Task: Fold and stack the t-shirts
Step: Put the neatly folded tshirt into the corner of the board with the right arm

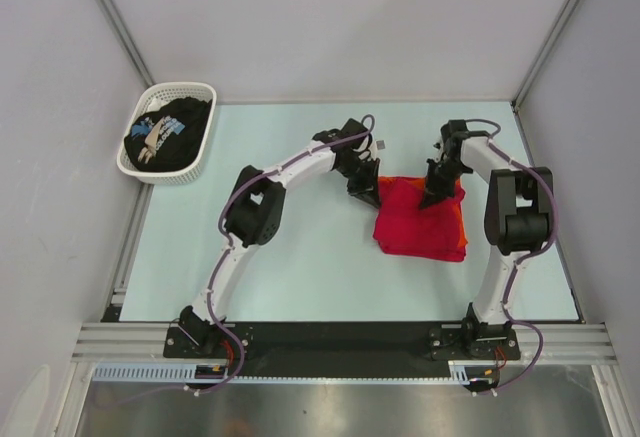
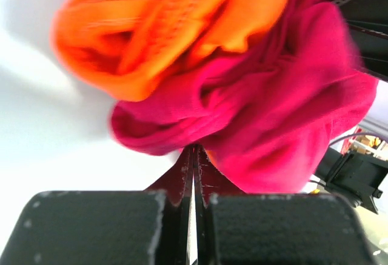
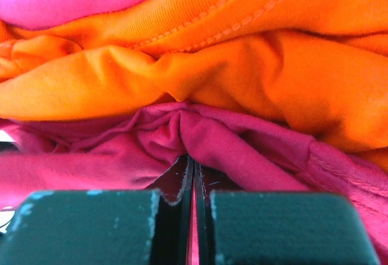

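Observation:
The crimson-red t-shirt (image 1: 415, 222) lies bunched mid-table on top of the orange t-shirt (image 1: 463, 243), whose edge shows at the right and far side. My left gripper (image 1: 368, 195) is at the red shirt's far-left corner, my right gripper (image 1: 436, 197) at its far edge. In the left wrist view the left gripper (image 2: 195, 150) is shut with its tips in the red cloth (image 2: 273, 125), the orange cloth (image 2: 151, 28) beyond. In the right wrist view the right gripper (image 3: 193, 159) is shut on a red fold (image 3: 242, 150) under the orange cloth (image 3: 242, 77). The black t-shirt (image 1: 170, 132) lies in the basket.
The white lattice basket (image 1: 182, 86) stands at the table's far left corner. Grey walls and metal frame posts close in the table (image 1: 300, 257) on three sides. The right arm's black link (image 2: 354, 168) shows close beside the left gripper.

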`<state>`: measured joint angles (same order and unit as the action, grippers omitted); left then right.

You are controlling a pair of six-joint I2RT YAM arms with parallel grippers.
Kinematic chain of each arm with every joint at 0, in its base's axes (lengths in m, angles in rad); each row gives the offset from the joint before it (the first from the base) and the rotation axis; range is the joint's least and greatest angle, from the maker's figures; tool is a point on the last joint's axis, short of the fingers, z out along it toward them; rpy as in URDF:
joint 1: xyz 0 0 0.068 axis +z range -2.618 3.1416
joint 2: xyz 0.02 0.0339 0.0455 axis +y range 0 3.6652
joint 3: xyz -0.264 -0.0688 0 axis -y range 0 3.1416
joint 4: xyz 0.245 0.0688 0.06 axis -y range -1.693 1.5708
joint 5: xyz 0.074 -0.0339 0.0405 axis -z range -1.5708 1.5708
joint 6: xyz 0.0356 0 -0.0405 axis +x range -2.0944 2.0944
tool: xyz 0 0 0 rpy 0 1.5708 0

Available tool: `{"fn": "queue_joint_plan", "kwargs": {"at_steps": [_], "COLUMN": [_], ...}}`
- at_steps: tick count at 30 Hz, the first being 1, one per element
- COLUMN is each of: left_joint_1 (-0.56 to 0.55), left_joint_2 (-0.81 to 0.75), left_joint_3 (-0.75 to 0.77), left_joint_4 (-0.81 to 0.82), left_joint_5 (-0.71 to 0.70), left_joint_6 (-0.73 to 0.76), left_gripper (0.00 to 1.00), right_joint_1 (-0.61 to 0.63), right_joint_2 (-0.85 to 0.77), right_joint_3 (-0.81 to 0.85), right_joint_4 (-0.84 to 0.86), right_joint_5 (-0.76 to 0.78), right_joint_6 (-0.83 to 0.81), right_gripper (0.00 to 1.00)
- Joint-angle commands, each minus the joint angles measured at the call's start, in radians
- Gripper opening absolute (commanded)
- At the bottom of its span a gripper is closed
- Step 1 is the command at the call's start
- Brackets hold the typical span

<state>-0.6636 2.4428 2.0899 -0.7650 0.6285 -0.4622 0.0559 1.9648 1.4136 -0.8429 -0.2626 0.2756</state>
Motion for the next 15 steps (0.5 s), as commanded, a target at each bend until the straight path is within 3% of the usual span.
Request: {"fn": "queue_joint_plan", "kwargs": {"at_steps": [1, 6, 7, 9, 10, 11, 12, 13, 15], "left_joint_1": [0.01, 0.012, 0.012, 0.018, 0.021, 0.024, 0.036, 0.042, 0.054], "left_joint_2": [0.004, -0.097, -0.116, -0.18, -0.204, -0.224, -0.246, -0.286, -0.313], "left_joint_3": [-0.007, -0.082, -0.091, -0.122, -0.132, -0.154, -0.166, -0.177, -0.188], "left_joint_4": [-0.008, 0.015, 0.016, 0.021, 0.02, 0.016, 0.018, 0.029, 0.029], "left_joint_5": [-0.012, -0.006, -0.009, -0.022, -0.029, -0.045, -0.044, -0.035, -0.047], "left_joint_6": [0.014, 0.056, 0.065, 0.076, 0.089, 0.092, 0.091, 0.094, 0.1], "left_gripper": [0.0, 0.0, 0.0, 0.05, 0.12, 0.26, 0.3, 0.36, 0.82], "right_joint_1": [-0.007, -0.008, -0.013, -0.027, -0.037, -0.048, -0.08, -0.131, -0.186], "right_joint_2": [0.103, 0.004, -0.032, -0.119, -0.201, -0.242, -0.277, -0.344, -0.403], "right_joint_3": [0.085, 0.117, 0.111, 0.102, 0.093, 0.087, 0.078, 0.067, 0.042], "right_joint_4": [0.242, 0.174, 0.162, 0.147, 0.13, 0.117, 0.111, 0.088, 0.074], "right_joint_5": [0.261, 0.341, 0.332, 0.329, 0.315, 0.277, 0.242, 0.218, 0.129], "right_joint_6": [-0.055, -0.064, -0.073, -0.075, -0.078, -0.081, -0.079, -0.075, -0.073], "right_gripper": [0.0, 0.01, 0.09, 0.38, 0.46, 0.51, 0.57, 0.71, 0.79]}}
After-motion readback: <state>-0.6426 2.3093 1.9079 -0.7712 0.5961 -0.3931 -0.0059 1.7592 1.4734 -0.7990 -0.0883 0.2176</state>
